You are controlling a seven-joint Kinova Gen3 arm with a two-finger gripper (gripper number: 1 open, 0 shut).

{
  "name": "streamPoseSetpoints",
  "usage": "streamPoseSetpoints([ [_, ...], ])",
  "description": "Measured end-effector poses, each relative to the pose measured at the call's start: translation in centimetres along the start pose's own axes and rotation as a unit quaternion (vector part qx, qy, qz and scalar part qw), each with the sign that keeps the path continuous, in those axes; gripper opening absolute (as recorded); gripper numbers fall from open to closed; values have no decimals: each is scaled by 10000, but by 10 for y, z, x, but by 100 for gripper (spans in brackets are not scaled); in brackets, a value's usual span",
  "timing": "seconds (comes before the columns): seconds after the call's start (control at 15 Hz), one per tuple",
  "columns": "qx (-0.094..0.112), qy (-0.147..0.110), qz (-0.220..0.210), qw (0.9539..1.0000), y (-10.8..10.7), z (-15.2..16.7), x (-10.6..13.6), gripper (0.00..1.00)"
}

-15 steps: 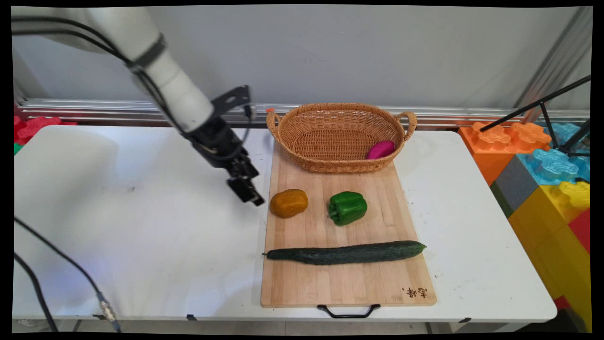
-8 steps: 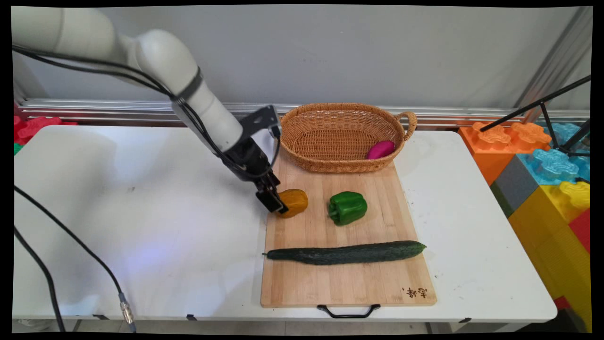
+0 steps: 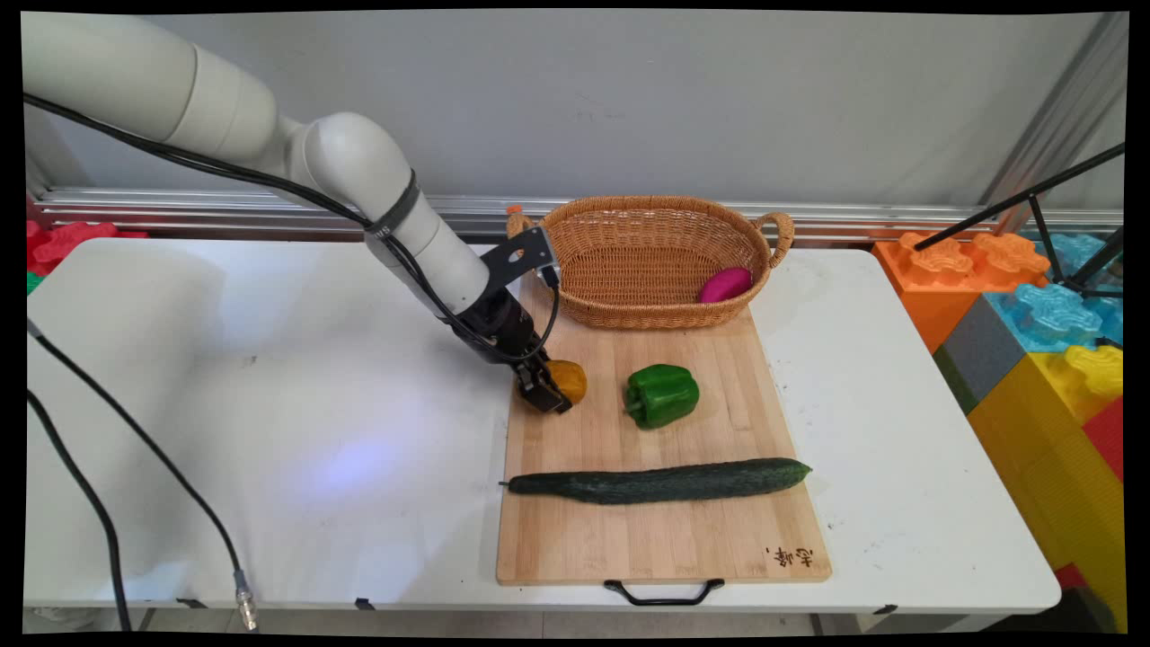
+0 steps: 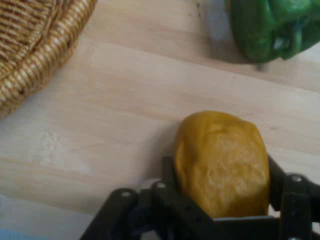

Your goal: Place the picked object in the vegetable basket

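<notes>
A yellow-orange potato-like vegetable (image 3: pixel 570 379) (image 4: pixel 222 162) lies on the wooden cutting board (image 3: pixel 665 539) near its left edge. My gripper (image 3: pixel 550 393) (image 4: pixel 221 167) reaches it from the left at a steep slant. In the hand view a black finger (image 4: pixel 169 170) presses its left side and the other finger presses its right side, so the gripper is shut on it. The vegetable still rests on the board. A green bell pepper (image 3: pixel 662 394) (image 4: pixel 270 27) sits just to the right.
A long cucumber (image 3: pixel 660 481) lies across the board nearer the front. Behind it, a wicker basket (image 3: pixel 629 310) (image 4: pixel 30 55) holds a magenta object (image 3: pixel 724 285). Coloured foam blocks (image 3: pixel 1033 341) and a black tripod leg stand at the right.
The arm swung right and down from the bare table onto the board's left edge. Its fingers now straddle and touch the yellow vegetable, which has stayed in place.
</notes>
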Motion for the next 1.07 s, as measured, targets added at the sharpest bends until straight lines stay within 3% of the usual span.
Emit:
streamPoseSetpoints([
  [0.2,15,8,21,10000,3,0,6,0],
  [0.53,89,40,37,9999,18,-28,41,0],
  [0.8,342,179,51,9992,29,-59,88,0],
  [1.07,724,408,125,9965,20,-79,129,0],
])
